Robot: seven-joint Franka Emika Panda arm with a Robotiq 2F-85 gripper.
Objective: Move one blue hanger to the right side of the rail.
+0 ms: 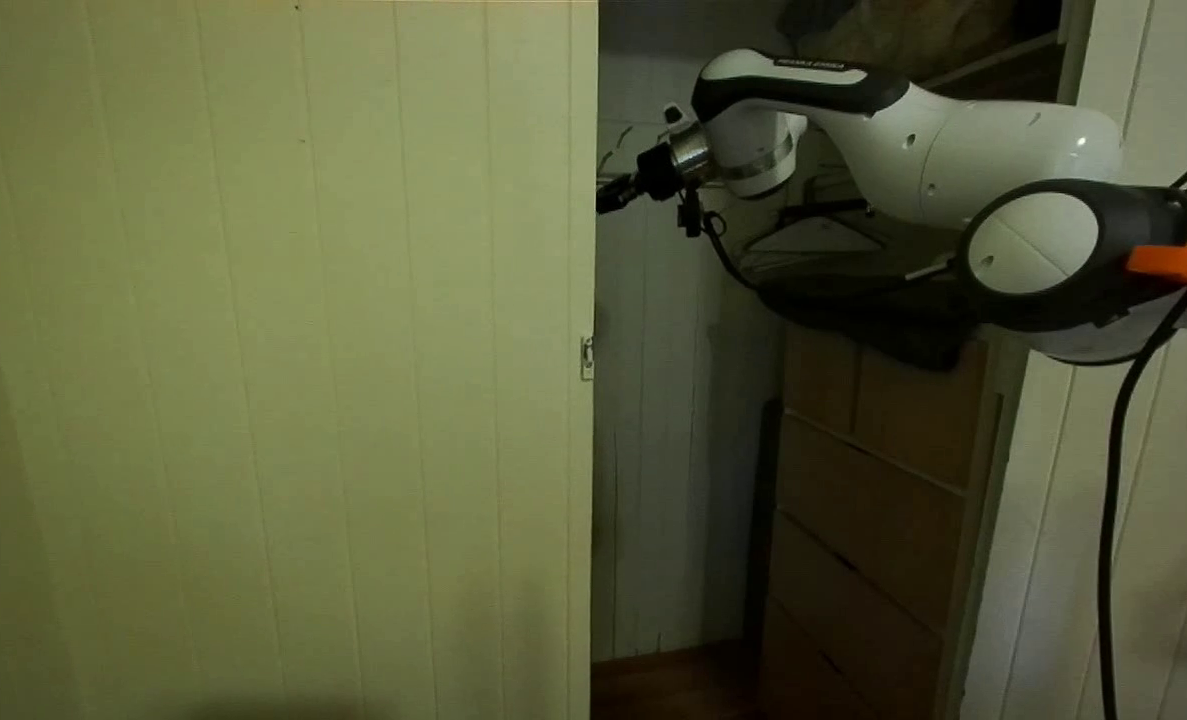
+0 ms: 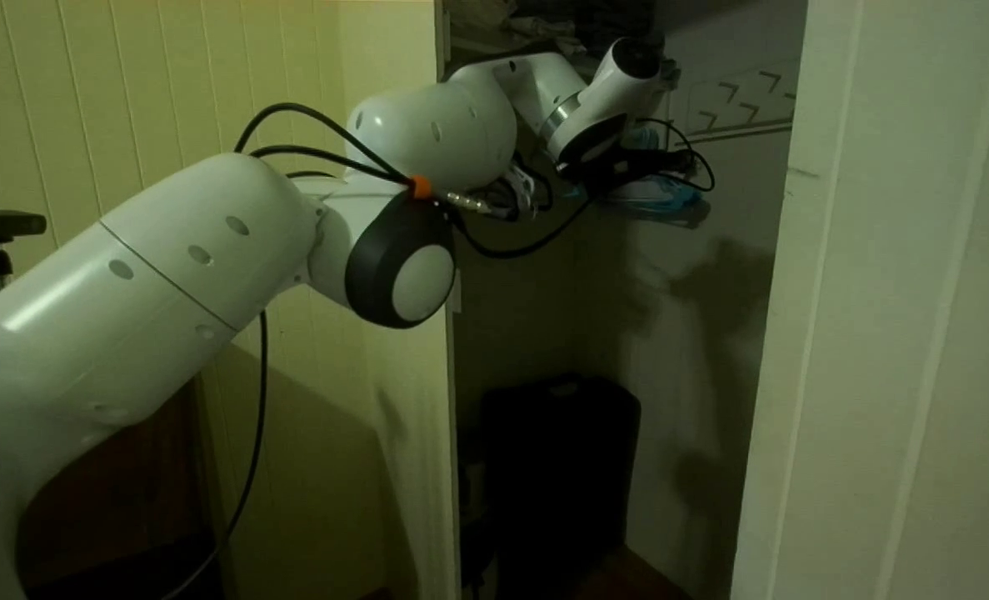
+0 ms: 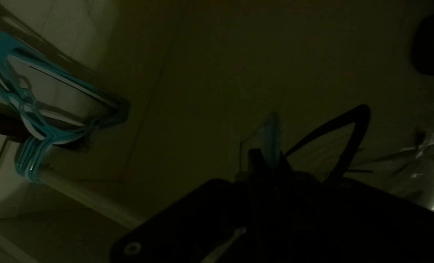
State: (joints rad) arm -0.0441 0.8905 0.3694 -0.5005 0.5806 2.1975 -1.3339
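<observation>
In the wrist view, which is very dark, my gripper (image 3: 270, 162) is shut on a blue hanger (image 3: 272, 137) whose blue edge stands up between the fingertips. Its hook is hidden behind the fingers, so I cannot tell how it sits on the rail. The pale rail (image 3: 89, 197) runs from the left and passes out of sight behind the gripper. Several other blue hangers (image 3: 34, 113) hang bunched on the rail at the left, apart from the gripper. Blue hangers (image 2: 669, 196) also show below the wrist in an exterior view. In an exterior view the gripper (image 1: 608, 195) is beside the door edge.
A dark hanger (image 3: 361, 113) and clear hangers (image 3: 429, 179) are close on the right of the gripper. A sliding door (image 1: 353, 350) covers part of the closet. A wooden dresser (image 1: 868, 500) and a black suitcase (image 2: 561, 467) stand below. A loaded shelf (image 1: 1003, 60) is above.
</observation>
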